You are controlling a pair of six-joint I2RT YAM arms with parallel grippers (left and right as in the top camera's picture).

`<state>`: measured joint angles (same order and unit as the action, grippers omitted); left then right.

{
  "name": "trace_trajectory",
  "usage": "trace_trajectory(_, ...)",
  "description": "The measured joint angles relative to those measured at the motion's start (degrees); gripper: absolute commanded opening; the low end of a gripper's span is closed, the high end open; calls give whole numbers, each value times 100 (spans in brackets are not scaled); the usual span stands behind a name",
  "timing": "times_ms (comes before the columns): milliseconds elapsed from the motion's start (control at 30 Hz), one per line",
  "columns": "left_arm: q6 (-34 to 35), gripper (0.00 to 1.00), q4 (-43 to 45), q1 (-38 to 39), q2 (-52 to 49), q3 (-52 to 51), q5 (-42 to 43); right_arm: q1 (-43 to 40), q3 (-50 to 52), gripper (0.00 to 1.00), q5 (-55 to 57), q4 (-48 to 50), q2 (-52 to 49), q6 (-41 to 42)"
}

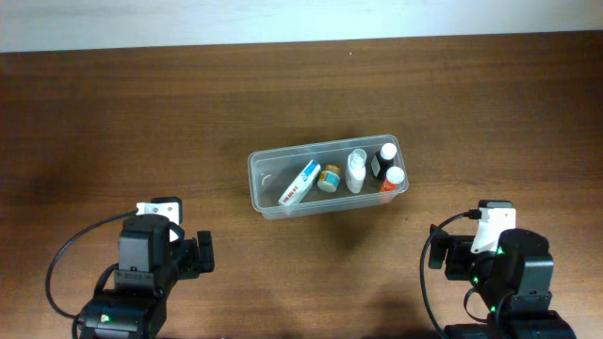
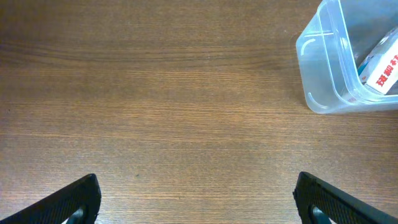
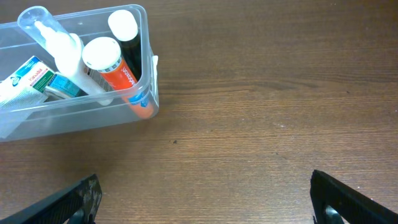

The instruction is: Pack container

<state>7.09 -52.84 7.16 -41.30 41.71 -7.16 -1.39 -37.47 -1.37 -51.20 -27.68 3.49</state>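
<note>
The clear plastic container (image 1: pixel 267 185) sits at the table's middle. It holds a white and blue tube (image 1: pixel 300 184), a small yellow jar (image 1: pixel 329 177), a white bottle (image 1: pixel 355 170), a black bottle with a white cap (image 1: pixel 384 157) and an orange bottle with a white cap (image 1: pixel 392 180). Its corner shows in the left wrist view (image 2: pixel 323 62), and its end with the bottles shows in the right wrist view (image 3: pixel 147 62). My left gripper (image 2: pixel 198 202) is open and empty near the front left. My right gripper (image 3: pixel 205 199) is open and empty near the front right. Both are well short of the container.
The brown wooden table (image 1: pixel 141 122) surrounds the container. A pale wall edge (image 1: pixel 283 19) runs along the back. Black cables loop beside each arm base at the front.
</note>
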Motion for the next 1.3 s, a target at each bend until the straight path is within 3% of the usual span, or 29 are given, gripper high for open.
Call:
trace_trajectory(200, 0, 100, -9, 0, 0, 0, 0, 0, 0, 98, 2, 0, 13, -9)
trace_trajectory(367, 0, 100, -9, 0, 0, 0, 0, 0, 494, 98, -11, 466, 767, -94)
trace_trajectory(533, 0, 100, -15, 0, 0, -7, 0, 0, 1853, 98, -348, 1746, 2013, -647)
trace_trajectory(633, 0, 100, -9, 0, 0, -7, -4, 0, 2848, 98, -540, 3182, 2653, -960)
trace_trajectory(700, 0, 100, -9, 0, 0, -13, -2, 0, 3482, 98, -579, 4507, 2664, -1095)
trace_trajectory(733, 0, 100, -4, 0, 0, -15, -2, 0, 3620, 98, -555, 4723, 2675, -1143)
trace_trajectory(1300, 0, 100, -11, 0, 0, -15, -2, 0, 3674, 98, -385, 4739, 2677, -1266)
